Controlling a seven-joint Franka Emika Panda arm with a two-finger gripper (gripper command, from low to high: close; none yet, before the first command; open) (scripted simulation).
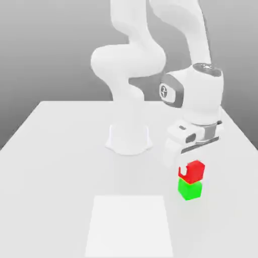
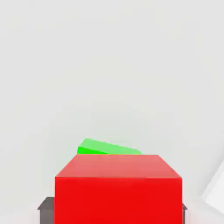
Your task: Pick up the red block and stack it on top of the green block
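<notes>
Red block [image 1: 193,171] is seen just above green block [image 1: 190,190], lower right of exterior frame. Stack is judged not yet made. Gripper [image 1: 187,168] fingers flank red block; grip or release cannot be told. Retreat is left, after any lowering and release still due.

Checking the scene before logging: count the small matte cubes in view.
2. The bright red matte cube is just above the bright green matte cube, at the exterior view's right. None look hidden.

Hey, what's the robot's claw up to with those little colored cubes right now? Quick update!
Claw around small matte red cube. Red cube is just above matching green cube, slightly off-square. Grip or release: can't tell. White table around the cubes, nothing in the way.
</notes>
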